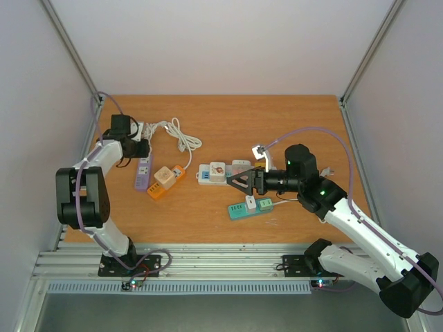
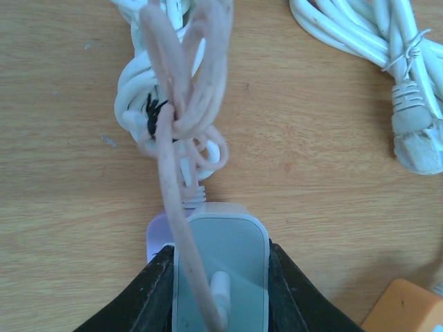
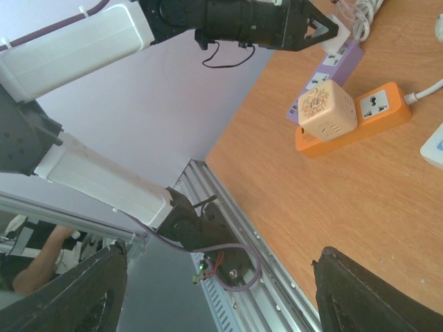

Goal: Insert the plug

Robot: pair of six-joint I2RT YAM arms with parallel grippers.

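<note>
My left hand (image 2: 220, 252) was clamped on the pale plug (image 2: 232, 242), one finger on each flank. Just beneath it, at lower centre of the wrist view, the end of the purple strip (image 2: 155, 234) peeked out. In the top view the strip's long axis ran down the left side of the worktop (image 1: 221, 117). Whether the prongs were seated I could not tell. My right hand (image 1: 239, 183) hung spread and empty mid-frame, well apart, so the left was the nearer.
</note>
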